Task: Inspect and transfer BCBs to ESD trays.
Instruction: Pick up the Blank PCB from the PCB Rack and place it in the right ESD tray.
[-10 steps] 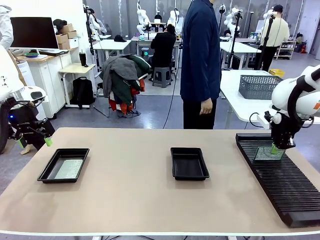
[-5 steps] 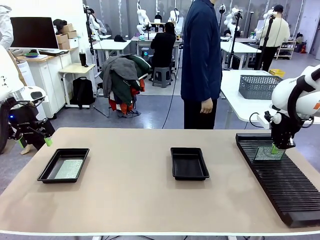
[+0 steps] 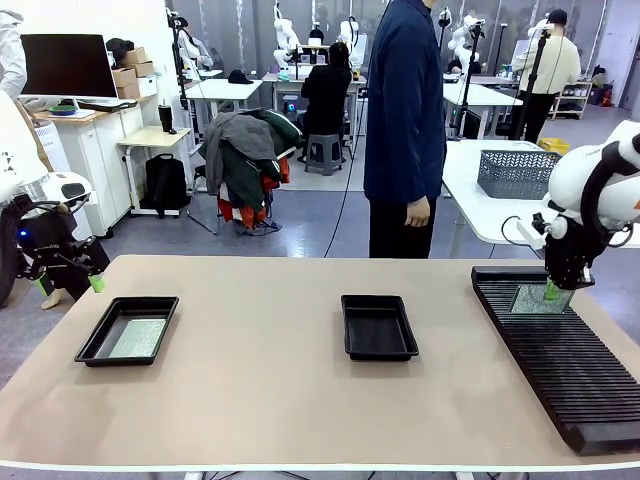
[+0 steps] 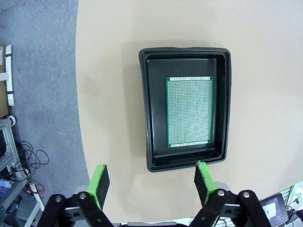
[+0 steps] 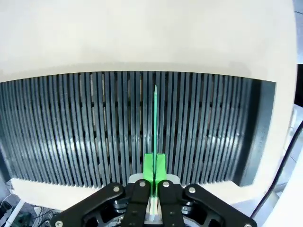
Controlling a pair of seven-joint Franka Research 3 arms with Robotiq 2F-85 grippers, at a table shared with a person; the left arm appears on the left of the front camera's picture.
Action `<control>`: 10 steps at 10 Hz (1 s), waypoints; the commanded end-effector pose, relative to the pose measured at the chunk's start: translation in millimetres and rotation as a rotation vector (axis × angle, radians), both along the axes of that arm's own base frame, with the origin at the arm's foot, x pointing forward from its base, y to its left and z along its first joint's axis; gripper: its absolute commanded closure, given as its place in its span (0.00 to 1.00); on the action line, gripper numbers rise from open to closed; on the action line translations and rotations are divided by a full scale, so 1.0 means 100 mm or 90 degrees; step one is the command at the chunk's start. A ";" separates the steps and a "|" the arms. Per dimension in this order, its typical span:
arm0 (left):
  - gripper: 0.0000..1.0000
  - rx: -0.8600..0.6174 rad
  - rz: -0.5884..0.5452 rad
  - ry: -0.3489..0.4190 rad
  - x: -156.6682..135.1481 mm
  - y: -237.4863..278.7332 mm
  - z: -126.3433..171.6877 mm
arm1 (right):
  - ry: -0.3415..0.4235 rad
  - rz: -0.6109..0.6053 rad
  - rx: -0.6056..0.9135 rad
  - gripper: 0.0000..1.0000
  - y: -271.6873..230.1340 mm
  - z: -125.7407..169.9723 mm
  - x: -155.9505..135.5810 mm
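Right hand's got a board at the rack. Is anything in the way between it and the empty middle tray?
Nothing visible. The board, gripped upright in the right hand at the rack, has only bare table between it and the empty middle tray.

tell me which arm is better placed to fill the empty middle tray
Right, most likely. The right end effector is shut on a BCB held upright over the slotted rack, ready to carry to the middle tray. The left end effector hangs open and empty beside the left tray, which already holds a board.
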State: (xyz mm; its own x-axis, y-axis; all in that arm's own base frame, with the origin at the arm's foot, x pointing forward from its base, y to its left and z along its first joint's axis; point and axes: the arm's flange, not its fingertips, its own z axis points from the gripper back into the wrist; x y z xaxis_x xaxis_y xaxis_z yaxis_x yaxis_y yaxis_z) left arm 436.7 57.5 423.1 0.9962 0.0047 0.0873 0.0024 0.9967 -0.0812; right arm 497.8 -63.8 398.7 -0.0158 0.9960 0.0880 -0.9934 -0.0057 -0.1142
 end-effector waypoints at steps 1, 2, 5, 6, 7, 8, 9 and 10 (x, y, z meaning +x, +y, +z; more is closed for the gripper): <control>0.04 -0.008 -0.010 -0.001 0.01 0.01 -0.01 | -0.004 -0.021 -0.024 0.98 0.05 0.45 -0.17; 0.04 -0.008 -0.010 -0.001 0.01 0.01 -0.01 | -0.012 -0.014 -0.014 0.98 0.04 0.68 -0.23; 0.04 -0.008 -0.010 -0.001 0.01 0.01 -0.01 | -0.011 -0.046 -0.028 0.98 -0.02 1.43 -0.44; 0.04 -0.008 -0.010 -0.001 0.01 0.01 -0.01 | -0.007 -0.056 -0.032 0.98 -0.03 1.65 -0.51; 0.04 -0.008 -0.010 -0.001 0.01 0.01 -0.01 | -0.005 -0.067 -0.041 0.98 -0.04 1.87 -0.59; 0.04 -0.008 -0.010 -0.001 0.01 0.01 -0.01 | -0.008 -0.075 -0.051 0.98 -0.05 2.04 -0.65; 0.04 -0.008 -0.010 -0.001 0.01 0.01 -0.01 | -0.012 -0.080 -0.051 0.98 -0.07 2.19 -0.70; 0.04 -0.008 -0.010 -0.001 0.01 0.01 -0.01 | -0.013 -0.083 -0.045 0.98 -0.08 2.32 -0.74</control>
State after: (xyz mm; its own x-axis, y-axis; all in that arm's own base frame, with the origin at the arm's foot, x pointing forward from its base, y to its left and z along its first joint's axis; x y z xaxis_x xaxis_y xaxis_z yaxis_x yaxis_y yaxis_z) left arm 436.8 57.5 423.0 0.9962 0.0047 0.0871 0.0024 0.9967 -0.0812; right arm 422.9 -72.3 624.3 0.0865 0.9957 0.0321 -0.9842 0.0904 -0.1522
